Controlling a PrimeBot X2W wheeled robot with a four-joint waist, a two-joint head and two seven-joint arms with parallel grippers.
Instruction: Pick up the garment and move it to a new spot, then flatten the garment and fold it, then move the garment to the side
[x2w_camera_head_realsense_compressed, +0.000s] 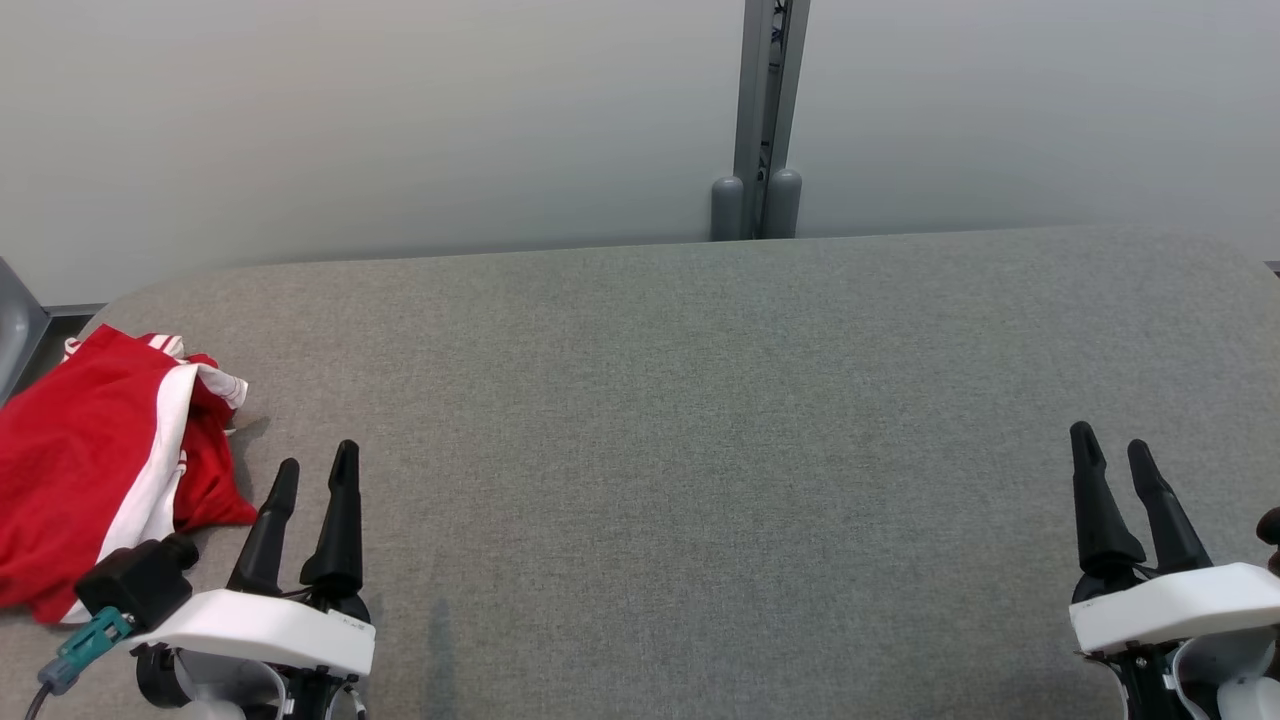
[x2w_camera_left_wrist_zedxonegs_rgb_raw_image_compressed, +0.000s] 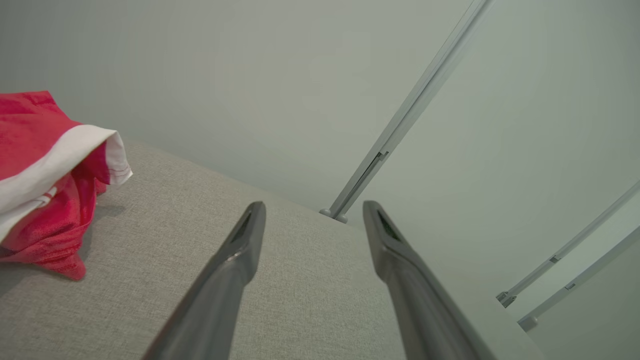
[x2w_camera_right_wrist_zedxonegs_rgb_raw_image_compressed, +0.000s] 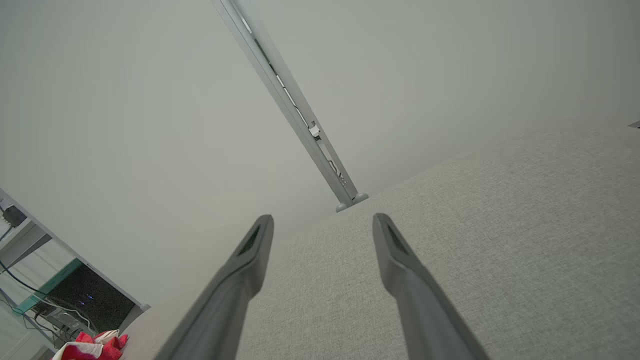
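The garment (x2w_camera_head_realsense_compressed: 100, 460) is red with white stripes and lies crumpled at the table's near left edge. In the left wrist view the garment (x2w_camera_left_wrist_zedxonegs_rgb_raw_image_compressed: 45, 185) bunches at the left, clear of the fingers. My left gripper (x2w_camera_head_realsense_compressed: 318, 468) hovers just to its right, open and empty, as the left wrist view's left gripper (x2w_camera_left_wrist_zedxonegs_rgb_raw_image_compressed: 312, 215) shows. Over at the lower right, my right gripper (x2w_camera_head_realsense_compressed: 1112, 450) is also open with nothing between its fingers, far from the cloth. The right gripper (x2w_camera_right_wrist_zedxonegs_rgb_raw_image_compressed: 322, 227) points across bare table, with the garment (x2w_camera_right_wrist_zedxonegs_rgb_raw_image_compressed: 95, 345) small in the bottom left corner.
The grey fabric-covered table (x2w_camera_head_realsense_compressed: 700, 420) spreads wide between the two grippers. Behind it stands a pale wall with a grey metal post (x2w_camera_head_realsense_compressed: 765, 120). A shelf with cables (x2w_camera_right_wrist_zedxonegs_rgb_raw_image_compressed: 60, 295) sits beyond the table's left end.
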